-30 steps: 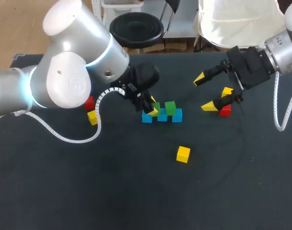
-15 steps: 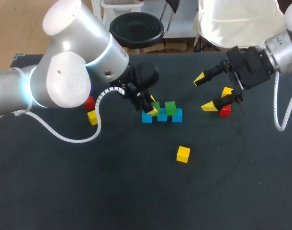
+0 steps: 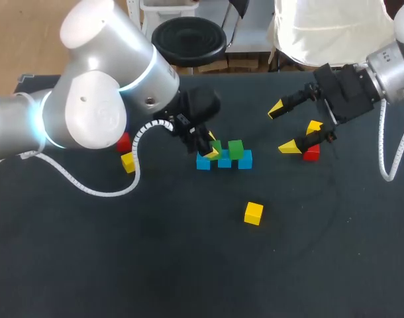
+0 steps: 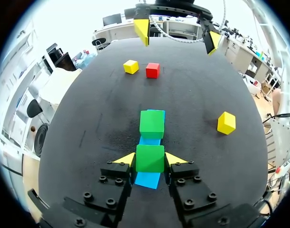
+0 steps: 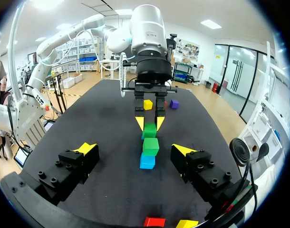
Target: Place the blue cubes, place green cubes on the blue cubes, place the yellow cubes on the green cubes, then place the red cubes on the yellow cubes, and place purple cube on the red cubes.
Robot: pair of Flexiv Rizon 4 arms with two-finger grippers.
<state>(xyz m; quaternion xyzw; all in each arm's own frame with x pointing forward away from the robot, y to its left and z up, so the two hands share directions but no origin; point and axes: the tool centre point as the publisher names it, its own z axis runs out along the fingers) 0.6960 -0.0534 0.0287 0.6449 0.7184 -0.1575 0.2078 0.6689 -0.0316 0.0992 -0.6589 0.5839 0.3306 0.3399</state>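
Observation:
Three blue cubes [image 3: 224, 161] lie in a row at mid-table. One green cube [image 3: 236, 149] rests on them toward the right. My left gripper [image 3: 208, 148] is shut on a second green cube [image 4: 150, 158], which sits on the row's left part, a blue cube [image 4: 147, 180] showing beneath it. The other green cube [image 4: 151, 123] lies just ahead of it. My right gripper [image 3: 283, 128] hangs open to the right of the row, above a red cube [image 3: 312, 153] and a yellow cube [image 3: 314, 126]. The right wrist view shows the left gripper [image 5: 149, 122] and a purple cube [image 5: 174, 103] beyond it.
A yellow cube [image 3: 253, 212] lies alone in front of the row. Another yellow cube [image 3: 128, 161] and a red cube [image 3: 124, 142] sit at the left, beside my left arm's cable. The table's front half [image 3: 189, 265] is bare dark cloth.

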